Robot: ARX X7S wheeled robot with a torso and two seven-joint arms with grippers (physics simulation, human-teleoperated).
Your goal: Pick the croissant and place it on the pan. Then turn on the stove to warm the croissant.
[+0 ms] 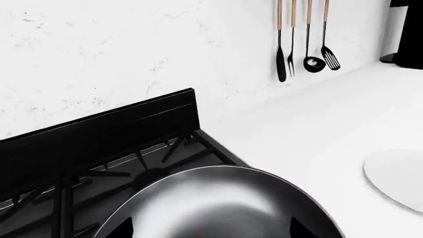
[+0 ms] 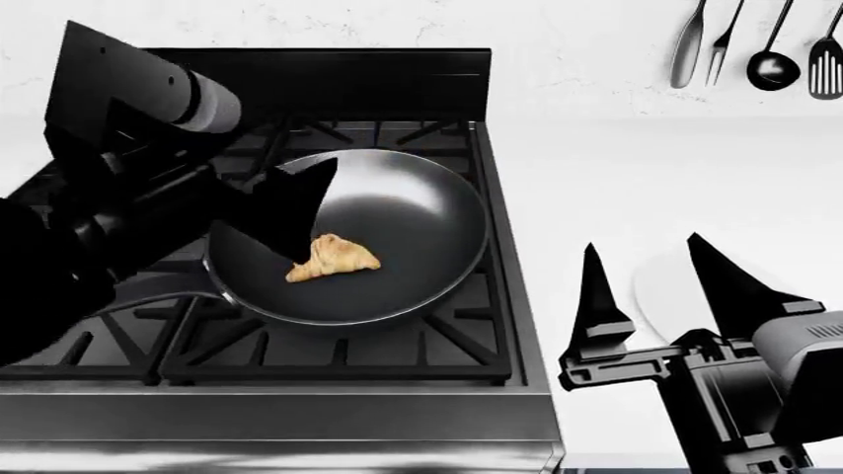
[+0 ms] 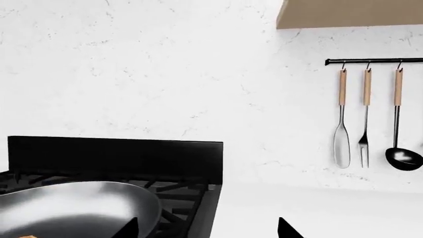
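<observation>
The golden croissant (image 2: 335, 259) lies inside the dark grey pan (image 2: 409, 217), left of its centre. The pan sits on the grates of the black stove (image 2: 395, 351). My left gripper (image 2: 296, 212) hangs open over the pan's left part, just above the croissant, holding nothing. In its own view the left gripper (image 1: 211, 233) looks across the pan (image 1: 218, 203). My right gripper (image 2: 643, 247) stands open and empty over the counter right of the stove. The right wrist view shows the pan (image 3: 73, 208) and a sliver of croissant (image 3: 26, 236). The stove's knobs are out of view.
A flat white plate (image 2: 658, 286) lies on the white counter under my right gripper, and the same plate (image 1: 396, 176) shows in the left wrist view. Utensils (image 2: 757, 44) hang on the back wall at the right. The stove's black backguard (image 3: 112, 158) rises behind the grates.
</observation>
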